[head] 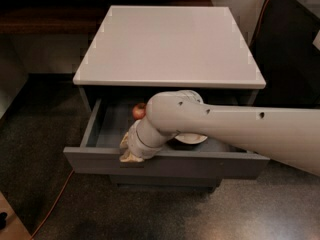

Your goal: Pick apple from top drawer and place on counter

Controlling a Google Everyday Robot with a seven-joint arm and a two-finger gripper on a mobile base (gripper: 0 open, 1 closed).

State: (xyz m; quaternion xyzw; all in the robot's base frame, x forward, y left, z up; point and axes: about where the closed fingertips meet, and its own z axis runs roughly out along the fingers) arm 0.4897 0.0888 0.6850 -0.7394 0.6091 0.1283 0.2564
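Your gripper (pixel 131 153) sits low against the front wall of the open top drawer (pixel 200 165) (clenched or released, you cannot tell from here). The apple (pixel 138 111) lies just behind it, deeper inside the drawer, touching nothing of the claw. The counter (pixel 170 44) spreads above and beyond it.

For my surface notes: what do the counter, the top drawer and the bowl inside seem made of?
The counter: probably laminate or painted board, pale grey with a soft sheen. The top drawer: likely painted wood or metal, dark grey, matte. The bowl: perhaps ceramic or plastic, white, smooth, mostly hidden by the arm. The gripper sits at the drawer's front edge.
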